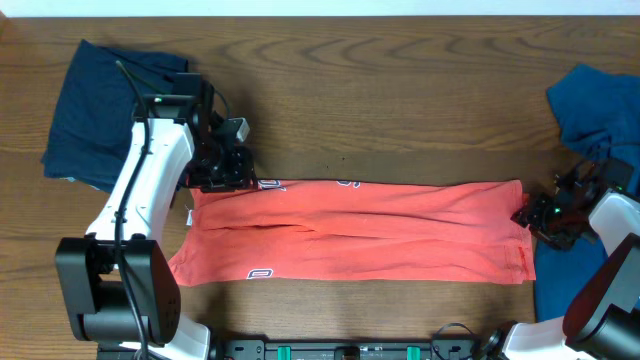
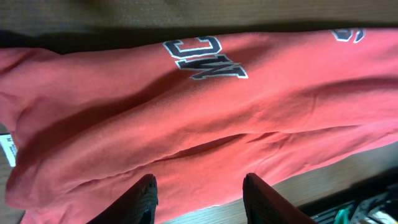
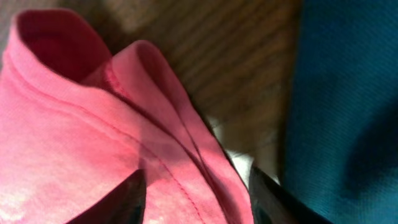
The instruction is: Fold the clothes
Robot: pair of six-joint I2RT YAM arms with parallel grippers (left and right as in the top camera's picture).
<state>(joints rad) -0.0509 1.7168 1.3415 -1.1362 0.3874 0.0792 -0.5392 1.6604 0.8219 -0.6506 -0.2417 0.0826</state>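
A red garment [image 1: 350, 232] with dark lettering lies flat across the table, folded into a long band. My left gripper [image 1: 222, 172] is at its far left corner; in the left wrist view its fingers [image 2: 200, 193] are open above the red cloth [image 2: 186, 118], holding nothing. My right gripper [image 1: 540, 212] is at the garment's right edge. In the right wrist view its fingers [image 3: 196, 193] are spread around the folded red hem [image 3: 155, 124], with cloth between them.
A dark navy garment [image 1: 100, 110] lies at the back left. A blue garment [image 1: 600, 100] lies at the back right and also shows in the right wrist view [image 3: 348, 106]. A white tag [image 2: 9, 149] peeks out at the red garment's left edge.
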